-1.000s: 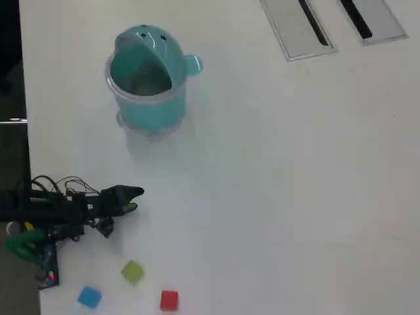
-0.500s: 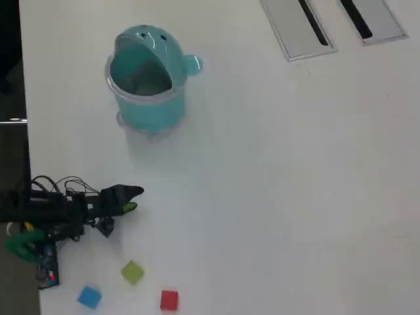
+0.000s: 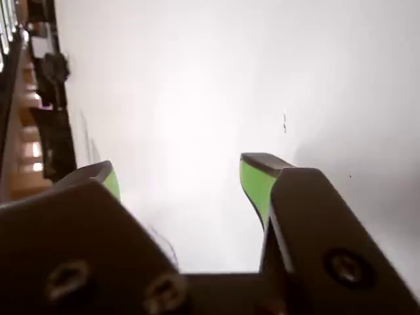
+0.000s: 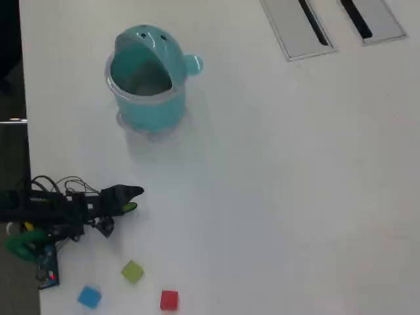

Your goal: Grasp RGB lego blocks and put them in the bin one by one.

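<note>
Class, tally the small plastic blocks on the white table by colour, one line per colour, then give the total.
Red plastic block: 1
Yellowish-green plastic block: 1
Blue plastic block: 1
Total: 3

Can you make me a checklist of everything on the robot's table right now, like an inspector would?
Surface: white table, bare around the things.
Job's things: teal bin upright with its lid flipped open; inside looks empty. Green block, blue block and red block lie apart near the bottom edge of the overhead view, none in the bin.
Clutter: nothing seen.
Grippers: gripper open, holding nothing, only bare table between its green-lined fingers.
Cables: thin black wires looped over the arm.
Surroundings: two grey slotted panels set in the table at the top right of the overhead view; dark floor past the left edge.
</note>
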